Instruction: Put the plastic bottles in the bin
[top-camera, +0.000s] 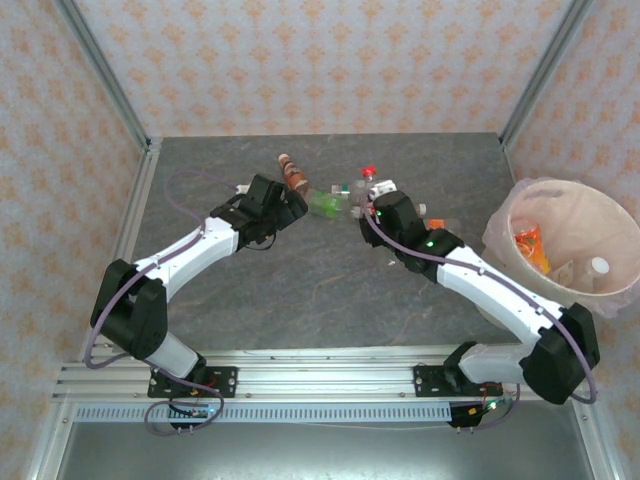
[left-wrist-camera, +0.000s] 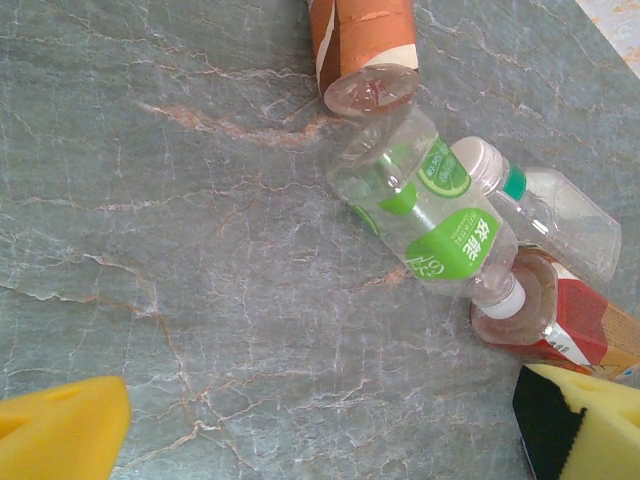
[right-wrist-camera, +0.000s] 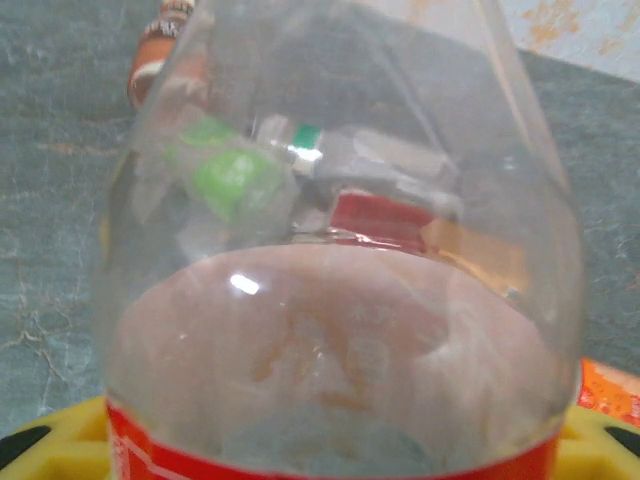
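Several plastic bottles lie in a cluster at the back middle of the table. Among them are an orange-labelled bottle (top-camera: 292, 176) (left-wrist-camera: 365, 45), a green-labelled bottle (top-camera: 325, 204) (left-wrist-camera: 430, 210), a clear bottle with a white cap (left-wrist-camera: 545, 205) and a red-labelled bottle (left-wrist-camera: 560, 315). My left gripper (top-camera: 287, 207) (left-wrist-camera: 320, 440) hovers open over bare table just left of the cluster. My right gripper (top-camera: 373, 203) (right-wrist-camera: 330, 465) is shut on a clear bottle with a red label (right-wrist-camera: 340, 330), red cap (top-camera: 369, 173) pointing to the back. The bin (top-camera: 520, 200) stands at the right.
Inside the bin lie an orange-labelled bottle (top-camera: 531, 248) and a white-capped one (top-camera: 598, 267). Metal frame posts (top-camera: 105, 70) and patterned walls close the back and the sides. The grey marble table (top-camera: 330, 290) has free room in front of the cluster.
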